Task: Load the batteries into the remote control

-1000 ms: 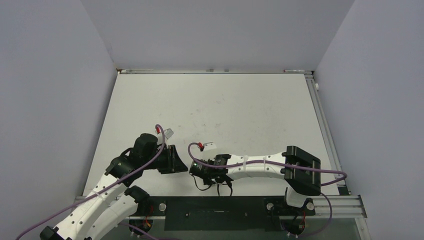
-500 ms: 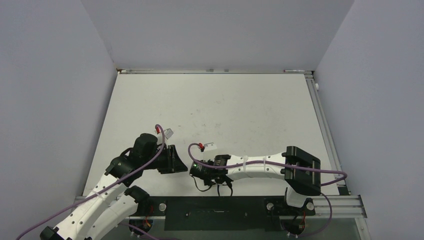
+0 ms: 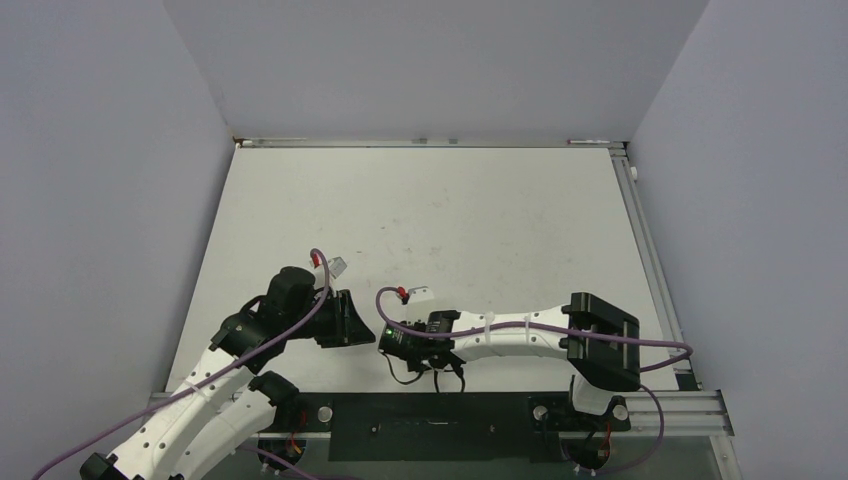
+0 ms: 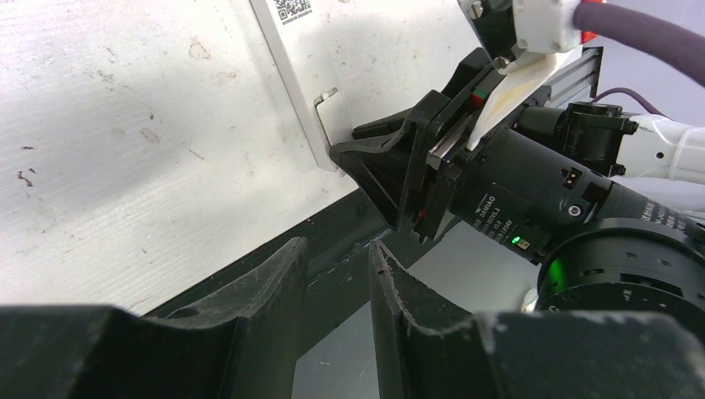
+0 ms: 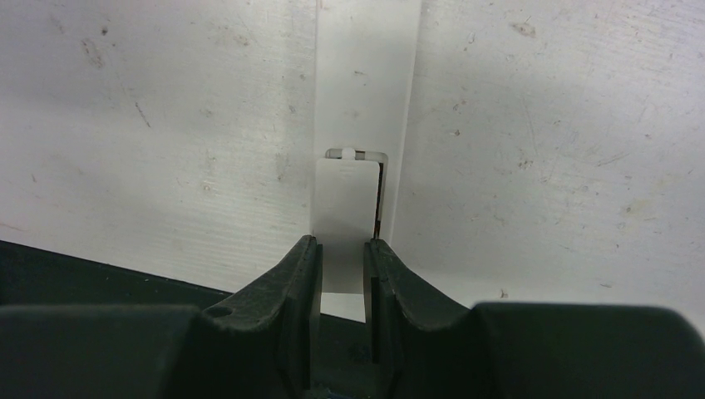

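Note:
The remote control is a slim white bar lying flat on the table near its front edge; it also shows in the left wrist view with a printed code label at its far end. Its narrow white battery cover sits slightly askew, with a dark slit along its right side. My right gripper is shut on that cover's near end, and it shows from the side in the left wrist view. My left gripper hovers just left of it, slightly open and empty. The batteries are out of view.
The dark base rail runs along the table's near edge, right under both grippers. Purple cables with red plugs loop over the wrists. Grey walls enclose the white table on three sides.

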